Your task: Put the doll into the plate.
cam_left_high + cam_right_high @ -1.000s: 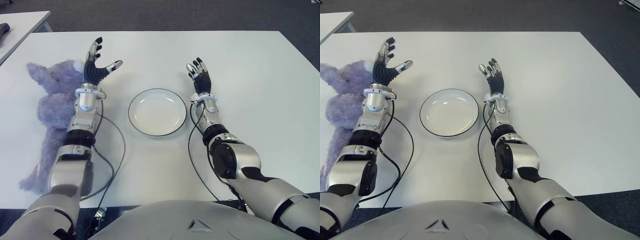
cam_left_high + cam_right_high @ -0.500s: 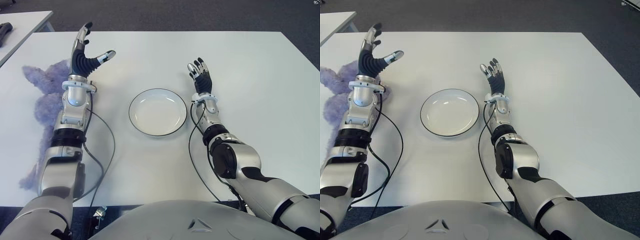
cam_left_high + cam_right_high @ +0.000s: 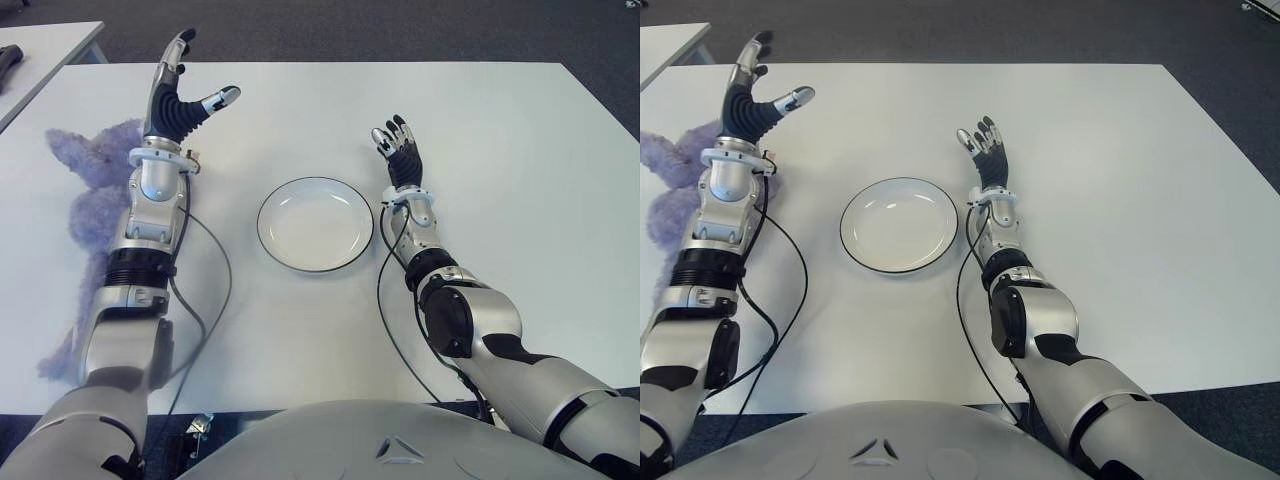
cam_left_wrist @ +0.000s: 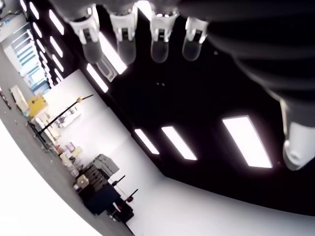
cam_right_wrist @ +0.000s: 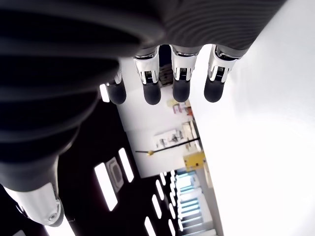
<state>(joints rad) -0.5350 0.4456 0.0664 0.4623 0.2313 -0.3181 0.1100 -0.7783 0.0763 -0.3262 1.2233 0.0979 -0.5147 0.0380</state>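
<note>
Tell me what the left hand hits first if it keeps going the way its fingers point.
Likely nothing: the left hand is open, fingers aimed toward the table's far edge. The doll lies beside the forearm, the plate off toward the right. Height is unclear.

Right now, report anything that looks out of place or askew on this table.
The purple plush doll sprawls at the table's left edge, partly under the left forearm, far from the empty plate. Both hands, left and right, are open, holding nothing.

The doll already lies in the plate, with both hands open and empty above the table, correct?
Not quite. The left eye view shows the plate empty; the doll lies on the table, partly under the left arm. Left hand and right hand are indeed open and empty.
</note>
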